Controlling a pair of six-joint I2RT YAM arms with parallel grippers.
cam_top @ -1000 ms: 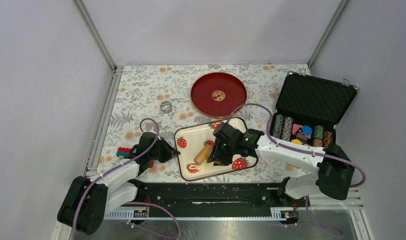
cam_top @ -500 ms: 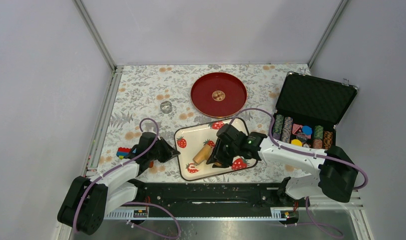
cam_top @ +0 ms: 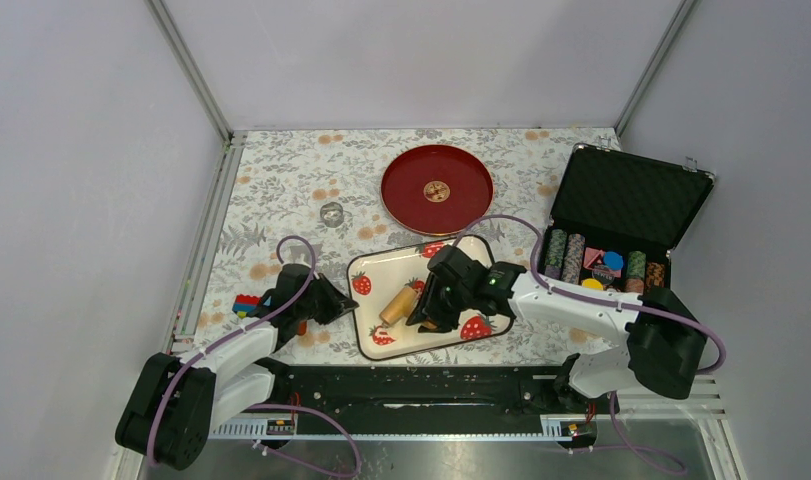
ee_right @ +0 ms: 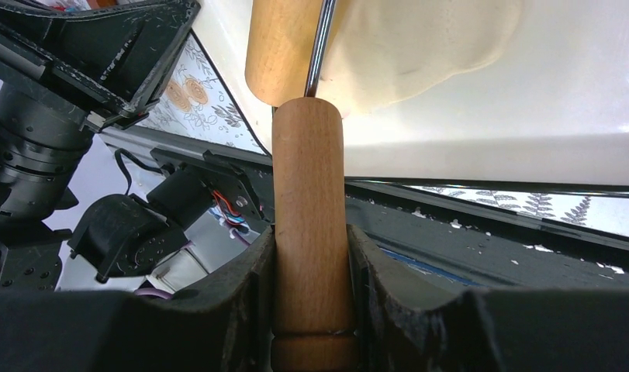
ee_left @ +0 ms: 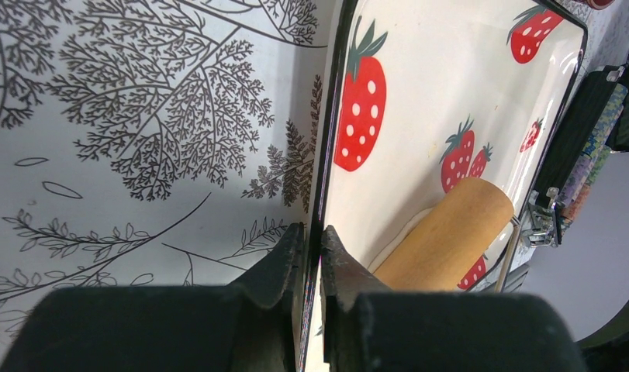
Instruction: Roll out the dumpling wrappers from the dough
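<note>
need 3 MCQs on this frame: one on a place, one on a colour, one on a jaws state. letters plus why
1. Where is the round red plate relative to the white strawberry-print tray?
A) on it
B) beyond it, farther from the arm bases
C) between it and the arm bases

2. What colour is the open hard case at the right?
A) black
B) white
C) yellow

3. What are the jaws of the right gripper doing?
A) open above the tray
B) closed on the handle of the tan wooden roller
C) shut on nothing

Answers:
1 B: the top view shows the plate past the tray's far edge, clear of it.
2 A: the lid and its lining are black.
3 B: the right wrist view shows the handle clamped between both jaws.
</note>
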